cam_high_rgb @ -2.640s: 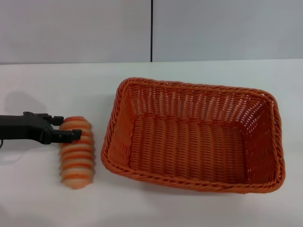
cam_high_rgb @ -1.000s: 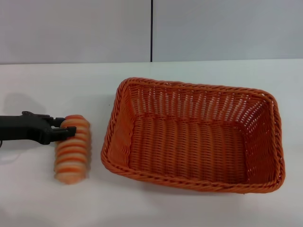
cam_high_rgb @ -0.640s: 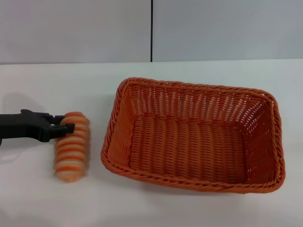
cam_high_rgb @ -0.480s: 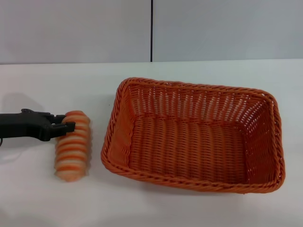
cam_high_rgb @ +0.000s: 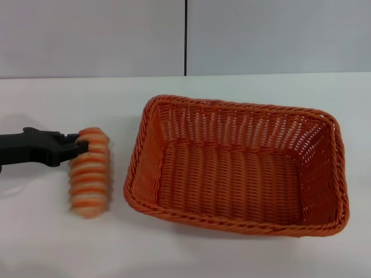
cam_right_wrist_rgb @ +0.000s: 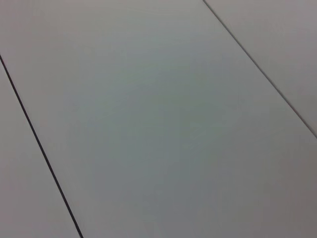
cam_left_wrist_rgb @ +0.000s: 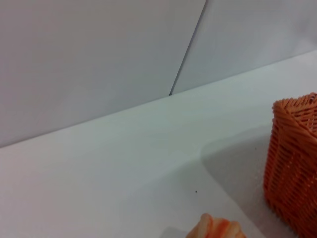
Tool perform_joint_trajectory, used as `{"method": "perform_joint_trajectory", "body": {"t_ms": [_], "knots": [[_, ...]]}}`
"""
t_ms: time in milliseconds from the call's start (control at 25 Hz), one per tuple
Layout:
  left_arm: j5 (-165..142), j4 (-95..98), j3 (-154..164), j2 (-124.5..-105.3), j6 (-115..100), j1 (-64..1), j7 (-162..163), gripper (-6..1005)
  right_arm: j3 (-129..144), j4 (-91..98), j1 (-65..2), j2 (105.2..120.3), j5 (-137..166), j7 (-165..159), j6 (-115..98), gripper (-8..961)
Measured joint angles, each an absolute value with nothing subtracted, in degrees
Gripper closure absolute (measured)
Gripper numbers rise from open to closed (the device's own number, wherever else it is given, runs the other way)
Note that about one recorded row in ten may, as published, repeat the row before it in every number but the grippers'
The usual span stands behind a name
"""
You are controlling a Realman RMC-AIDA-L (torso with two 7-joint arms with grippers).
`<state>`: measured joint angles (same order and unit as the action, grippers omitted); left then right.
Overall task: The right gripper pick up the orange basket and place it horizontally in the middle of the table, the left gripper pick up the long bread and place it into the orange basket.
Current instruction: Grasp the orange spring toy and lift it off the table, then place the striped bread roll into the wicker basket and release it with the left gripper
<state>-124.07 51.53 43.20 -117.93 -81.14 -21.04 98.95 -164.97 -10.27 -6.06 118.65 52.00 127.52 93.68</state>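
The long bread (cam_high_rgb: 90,180), striped orange and cream, lies lengthwise just left of the orange basket (cam_high_rgb: 237,104). My left gripper (cam_high_rgb: 77,146) comes in from the left edge and is shut on the bread's far end. The basket sits with its long side across the white table (cam_high_rgb: 191,255), open side up and nothing inside. In the left wrist view only the tip of the long bread (cam_left_wrist_rgb: 216,229) and a corner of the orange basket (cam_left_wrist_rgb: 294,158) show. The right gripper is out of view; the right wrist view shows only grey wall panels.
A pale grey wall (cam_high_rgb: 93,35) with a dark vertical seam runs behind the table. Bare tabletop lies in front of the basket and to the left of the bread.
My left gripper and the bread it holds have shifted slightly toward the wall and a little to the left, with the bread sitting higher in the head view. The basket has not moved.
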Motion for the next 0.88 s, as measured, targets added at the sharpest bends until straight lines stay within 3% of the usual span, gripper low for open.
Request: {"method": "perform_joint_trajectory", "body": {"t_ms": [880], "knots": [[-113.6, 52.04, 33.81, -117.81, -80.35, -18.66, 96.49, 855, -164.97, -9.84, -6.06, 118.65, 51.41, 127.52, 93.69, 452]]}}
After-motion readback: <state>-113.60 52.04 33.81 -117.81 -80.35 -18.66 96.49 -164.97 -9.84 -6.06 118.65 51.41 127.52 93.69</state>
